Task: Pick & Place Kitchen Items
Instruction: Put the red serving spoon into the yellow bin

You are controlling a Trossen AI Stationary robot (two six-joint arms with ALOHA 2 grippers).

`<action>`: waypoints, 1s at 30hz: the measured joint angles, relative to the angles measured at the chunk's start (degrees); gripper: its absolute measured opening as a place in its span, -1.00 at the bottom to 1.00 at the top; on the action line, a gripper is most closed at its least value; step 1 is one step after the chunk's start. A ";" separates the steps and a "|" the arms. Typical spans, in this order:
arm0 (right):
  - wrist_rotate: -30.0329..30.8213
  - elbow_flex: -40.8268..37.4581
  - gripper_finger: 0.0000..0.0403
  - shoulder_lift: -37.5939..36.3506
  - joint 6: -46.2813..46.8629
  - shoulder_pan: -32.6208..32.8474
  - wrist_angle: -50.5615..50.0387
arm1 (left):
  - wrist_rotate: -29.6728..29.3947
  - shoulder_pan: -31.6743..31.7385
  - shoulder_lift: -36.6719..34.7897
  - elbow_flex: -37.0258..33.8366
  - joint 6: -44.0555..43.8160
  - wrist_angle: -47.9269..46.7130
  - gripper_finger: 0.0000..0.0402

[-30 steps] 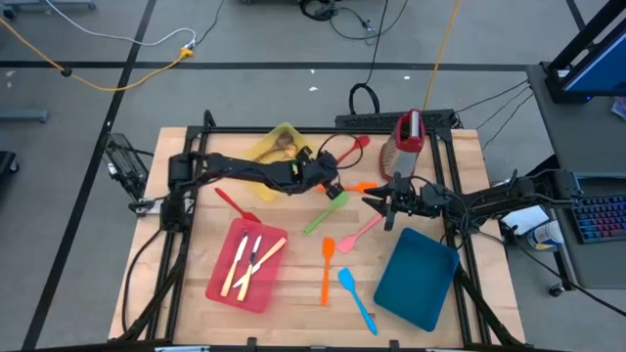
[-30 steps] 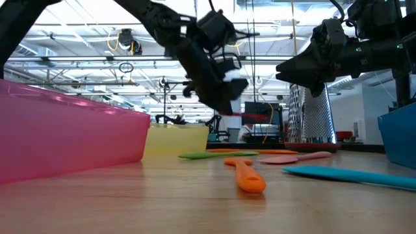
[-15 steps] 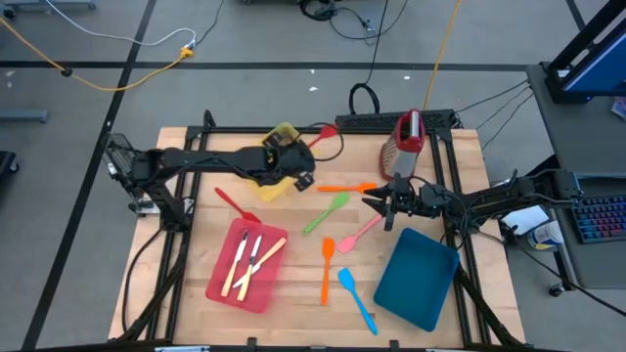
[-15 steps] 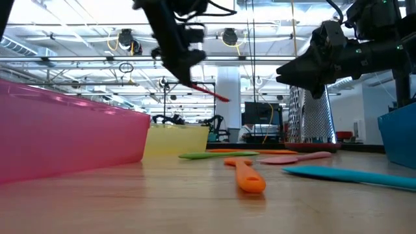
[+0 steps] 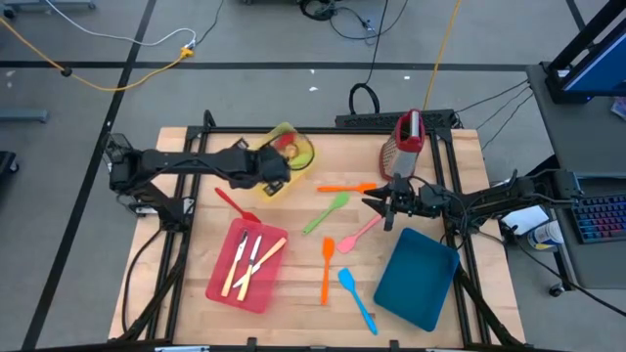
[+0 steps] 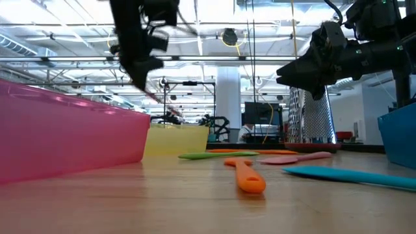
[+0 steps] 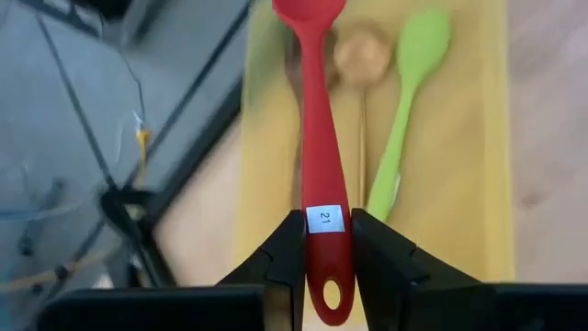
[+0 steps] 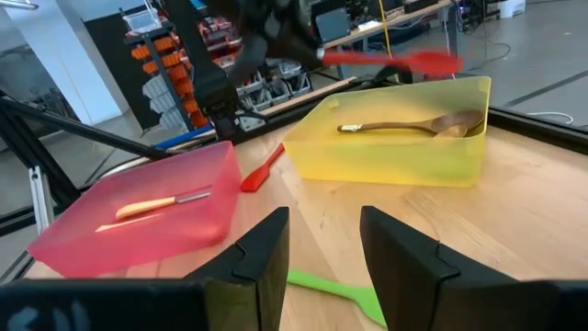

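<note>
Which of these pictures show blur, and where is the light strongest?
Left wrist view: the red spoon between the left gripper fingers is sharp near its label, and the floor beside the yellow tray is smeared. Right wrist view: the same spoon is streaked. Low view: bright ceiling lights leave both arms as dark outlines.

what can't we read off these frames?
- High view: the left gripper hides part of the yellow tray; its contents are too small to count.
- Low view: the pink tray wall hides what lies inside.
- Right wrist view: the red spoon is blurred.
</note>
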 joint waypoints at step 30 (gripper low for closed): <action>0.15 -0.02 -0.34 -0.02 -0.48 0.00 0.65 | 23.91 10.47 -1.45 -18.32 22.28 27.66 -0.57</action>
